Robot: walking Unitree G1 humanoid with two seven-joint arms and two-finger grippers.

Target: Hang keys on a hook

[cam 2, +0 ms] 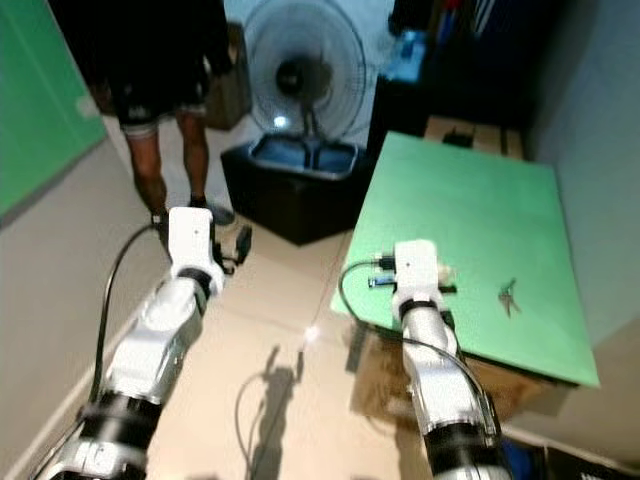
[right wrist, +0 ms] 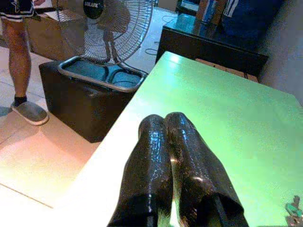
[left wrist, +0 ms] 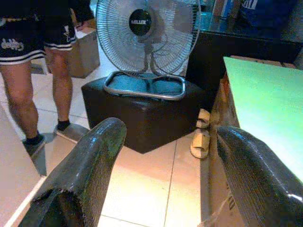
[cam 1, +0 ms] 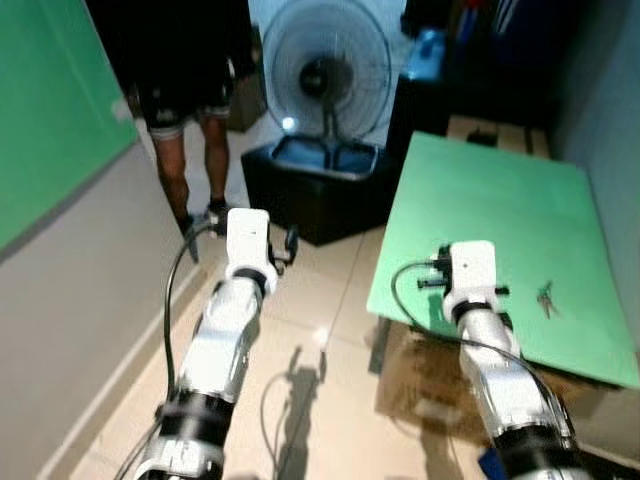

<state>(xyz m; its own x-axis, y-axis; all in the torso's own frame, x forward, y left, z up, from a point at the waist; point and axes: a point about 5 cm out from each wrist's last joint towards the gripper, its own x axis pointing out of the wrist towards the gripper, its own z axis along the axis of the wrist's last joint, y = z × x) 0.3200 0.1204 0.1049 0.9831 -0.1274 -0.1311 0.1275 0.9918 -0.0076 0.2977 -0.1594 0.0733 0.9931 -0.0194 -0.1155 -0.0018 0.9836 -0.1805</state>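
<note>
Head views. Nearest me, my two silver arms reach forward over a pale tiled floor [cam 1: 320, 400]. The right gripper [right wrist: 166, 124] is over the near edge of a green tabletop [cam 1: 500, 200]. The keys [cam 1: 545, 298] lie flat on that tabletop, just to the right of the right wrist and a little ahead of it, apart from the gripper. The left gripper [left wrist: 165, 137] is out over the floor, left of the table. Beyond it, a black box [cam 1: 310, 185] carries a round floor fan [cam 1: 325, 65]. A person's legs [cam 1: 190, 150], in dark shorts, stand ahead and to the left of the left arm. A cardboard box [cam 1: 430, 375] sits under the table. A grey and green wall [cam 1: 60, 200] runs along the left.

Left wrist view. My two black fingers [left wrist: 90, 165] stand wide apart with nothing between them. Ahead of them: the fan on its black box, a pair of pale slippers [left wrist: 201, 137] on the floor beside the box, and the person's legs off to one side.

Right wrist view. My two black fingers [right wrist: 151, 156] are pressed together, holding nothing, well above the green surface. The keys show as a small dark shape [right wrist: 293, 210] at the frame's edge, beside the fingers and clear of them. The fan and box lie ahead past the table edge.
</note>
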